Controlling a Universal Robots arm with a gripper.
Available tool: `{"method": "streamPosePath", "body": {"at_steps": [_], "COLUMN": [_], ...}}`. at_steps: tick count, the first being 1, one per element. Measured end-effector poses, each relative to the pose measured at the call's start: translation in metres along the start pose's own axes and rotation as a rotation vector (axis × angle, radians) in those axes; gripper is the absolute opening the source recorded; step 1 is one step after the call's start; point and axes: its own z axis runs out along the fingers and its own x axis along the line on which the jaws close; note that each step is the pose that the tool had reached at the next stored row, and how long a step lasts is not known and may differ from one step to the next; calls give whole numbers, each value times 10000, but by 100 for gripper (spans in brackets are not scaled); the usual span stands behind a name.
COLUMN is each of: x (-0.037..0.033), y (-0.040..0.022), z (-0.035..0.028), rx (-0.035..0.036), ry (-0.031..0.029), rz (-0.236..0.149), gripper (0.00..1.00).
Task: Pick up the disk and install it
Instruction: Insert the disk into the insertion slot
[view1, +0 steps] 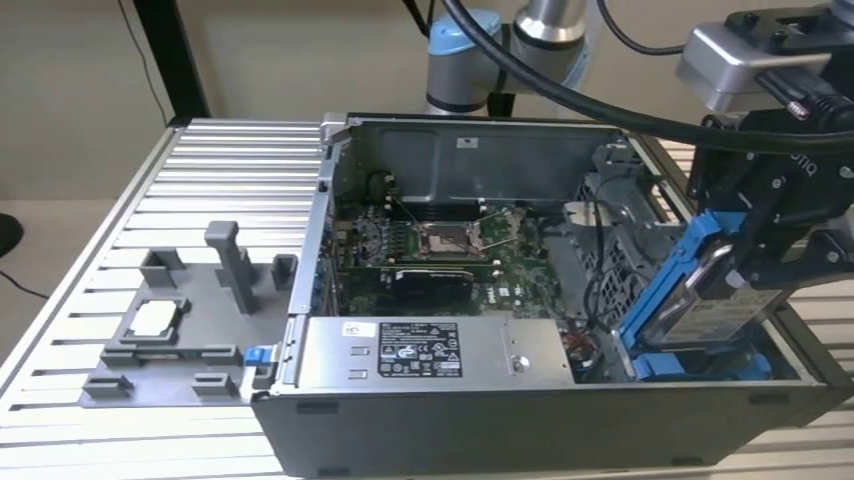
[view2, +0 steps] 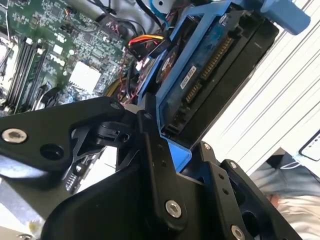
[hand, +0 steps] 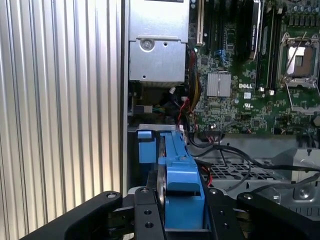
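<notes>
The disk (view1: 705, 300), a silver drive in a blue plastic bracket, stands tilted on edge over the front corner of the open computer case, on the exterior view's right. My gripper (view1: 763, 262) is shut on its upper end. The disk's lower end reaches down to a blue drive bay (view1: 694, 366) inside the case. In the second wrist view the disk (view2: 210, 65) shows its connector edge beyond my black fingers (view2: 155, 150). In the first wrist view the blue bracket (hand: 183, 186) sits clamped between the fingers (hand: 146, 220).
The open case (view1: 534, 420) holds a motherboard (view1: 427, 250) with an empty processor socket and a grey power supply box (view1: 414, 350) with a white label. Cables (view2: 145, 45) lie beside the bay. A grey tray (view1: 160, 380) with a small silver chip (view1: 154, 318) sits on the ribbed table (view1: 200, 180).
</notes>
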Motion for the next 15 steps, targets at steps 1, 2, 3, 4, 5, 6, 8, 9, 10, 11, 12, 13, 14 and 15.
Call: {"method": "streamPosePath", "body": {"at_steps": [1,2,3,4,5,6,8,9,10,11,12,13,14,15], "x": [0,-2,-4,-4,-4,-5,-6,-6,-6,-6,-6,-6,-5,-5], "y": [0,0,-2,-2,-1,-2,-2,-2,-2,-2,-1,-1,-1,-1], "z": [8,14,26,34,40,46,58,60,60,60,60,60,60,60], "rx": [-2,-5,-6,-7,-9,-10,-11,-11,-11,-12,-12,-11,-12,-12], "ry": [9,17,16,20,25,29,33,33,33,34,35,34,34,34], "rz": [0,1,-3,-3,-3,-3,-3,-3,-3,-4,-3,-2,-2,-2], "gripper": [0,0,0,0,0,0,0,0,0,0,0,0,0,0]}}
